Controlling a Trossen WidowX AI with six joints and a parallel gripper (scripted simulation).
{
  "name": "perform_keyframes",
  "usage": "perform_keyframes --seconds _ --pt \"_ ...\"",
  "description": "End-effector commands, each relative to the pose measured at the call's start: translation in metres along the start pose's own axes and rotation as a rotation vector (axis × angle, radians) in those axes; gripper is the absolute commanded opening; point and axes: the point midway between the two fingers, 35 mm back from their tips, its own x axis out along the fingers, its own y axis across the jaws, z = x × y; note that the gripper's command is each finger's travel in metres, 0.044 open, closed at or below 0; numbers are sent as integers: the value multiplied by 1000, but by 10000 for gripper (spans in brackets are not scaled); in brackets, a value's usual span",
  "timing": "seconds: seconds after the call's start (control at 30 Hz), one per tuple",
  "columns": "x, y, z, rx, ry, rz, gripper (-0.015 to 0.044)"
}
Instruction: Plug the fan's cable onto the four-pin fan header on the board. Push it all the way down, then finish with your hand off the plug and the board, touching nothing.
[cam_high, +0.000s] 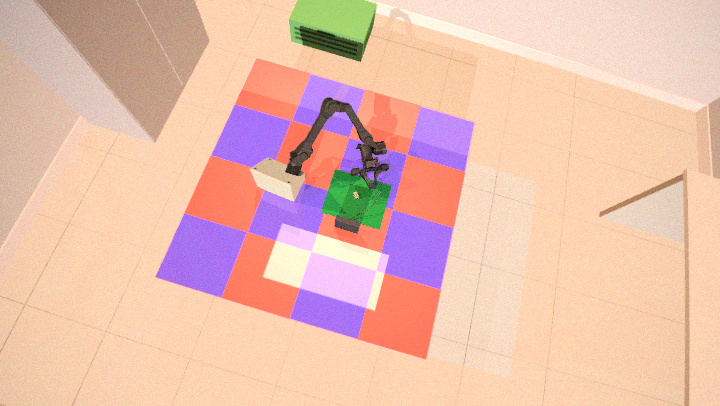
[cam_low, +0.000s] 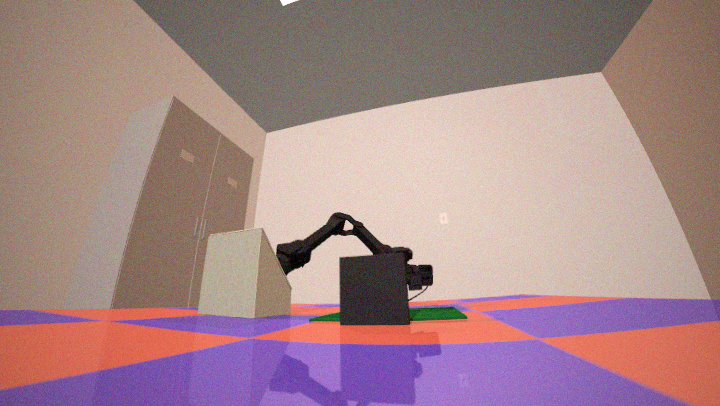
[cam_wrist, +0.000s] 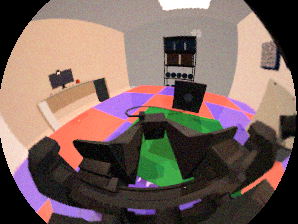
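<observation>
The fan (cam_high: 347, 224) (cam_low: 374, 290) (cam_wrist: 189, 97) is a dark square block standing at the edge of the green board (cam_high: 330, 205) (cam_low: 446, 313) (cam_wrist: 210, 121). A small pale part (cam_high: 355, 195) on the board looks like the header; its pins are too small to tell, and I cannot make it out in the wrist view. My gripper (cam_high: 372, 186) is shut on the dark plug (cam_wrist: 154, 131) and holds it above the board, to the right of the pale part in the top view. The thin cable (cam_low: 420, 294) (cam_wrist: 128, 111) loops from the plug toward the fan. The plug's underside is hidden.
A beige box (cam_high: 276, 179) (cam_low: 229, 274) stands at the arm's base, left of the board in the top view. The fan rises above the board's edge. A green cabinet (cam_high: 332, 22) and a tall wardrobe (cam_low: 166, 211) stand farther off.
</observation>
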Motion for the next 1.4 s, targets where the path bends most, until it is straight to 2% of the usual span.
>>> perform_keyframes --seconds 0.0,0.5,1.37 --pt "0 0 1 -4 5 -1 0" --pt "-1 0 5 0 1 0 0" --pt "4 0 -16 4 0 1 0"
